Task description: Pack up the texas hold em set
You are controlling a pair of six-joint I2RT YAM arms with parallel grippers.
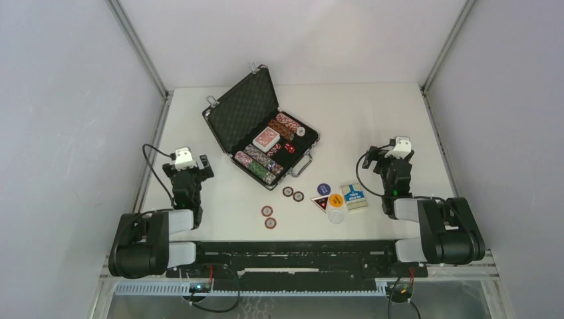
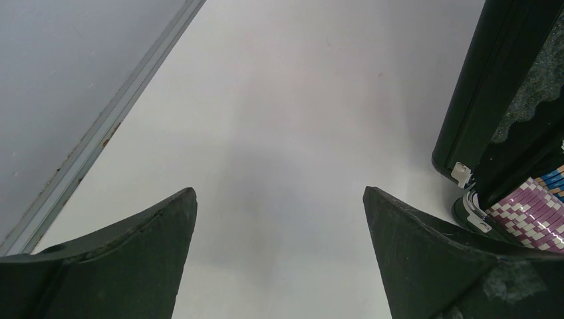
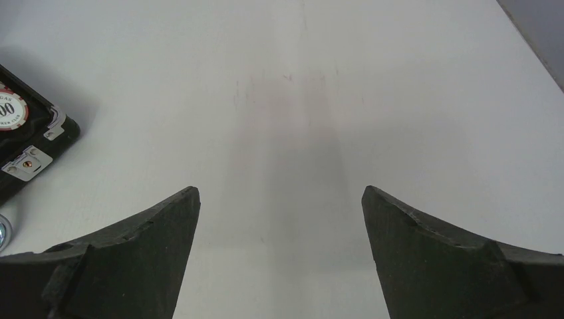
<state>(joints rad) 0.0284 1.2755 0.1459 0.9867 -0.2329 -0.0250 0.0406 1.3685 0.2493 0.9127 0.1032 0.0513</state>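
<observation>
Packing of the Texas hold 'em set stands, by my reckoning, somewhat past halfway: my left jaws and my right jaws are both spread wide apart and hold nothing. They hang low over the white table (image 1: pixel 372 119) at either side of the work. The small black silver-edged case (image 1: pixel 297 158) lies open toward the far middle of the table, its grey foam-lined lid (image 1: pixel 243 106) thrown back and its metal handle (image 1: pixel 302 166) facing me. Inside are rows of striped round poker chips (image 1: pixel 258 164), a red card deck (image 1: pixel 266 138) and red dice (image 1: pixel 290 147). Not yet packed, on the bare table between the case and my bases, are four loose red-and-white striped chips (image 1: pixel 267 211) in two pairs. To their right is a cluster of coloured dealer buttons (image 1: pixel 324 189): one blue, one orange, one dark three-cornered and one pale. Just beside them, nearest my right side, is the blue card deck (image 1: pixel 354 197). My left wrist view takes in only a corner of the case at its right edge, and my right wrist view catches a corner at its left. Neither pair of jaws is over a loose piece. What remains, as I judge it, is to carry the chips, the buttons and the blue deck into the case, then swing the lid down and latch it. The flat chips and buttons look the fiddliest to lift off the smooth surface.
</observation>
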